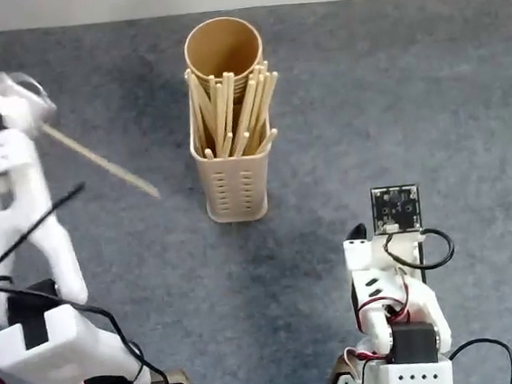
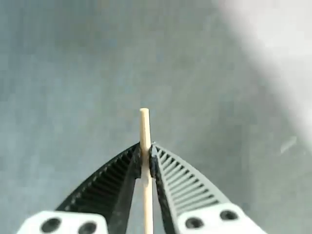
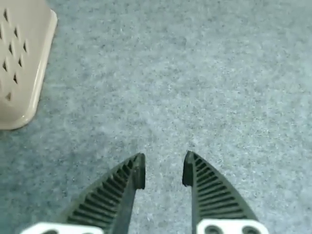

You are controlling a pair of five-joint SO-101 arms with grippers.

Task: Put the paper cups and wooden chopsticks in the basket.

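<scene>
Left gripper [image 2: 146,152] clamps chopstick [image 2: 144,122], left of basket [image 1: 236,201]; next, swing right and drop it in. Right gripper [image 3: 163,170] slightly open, parked near.

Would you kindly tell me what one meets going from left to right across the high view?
The left gripper → the wooden chopstick it holds → the basket, with a paper cup and chopsticks in it → the right arm.
</scene>
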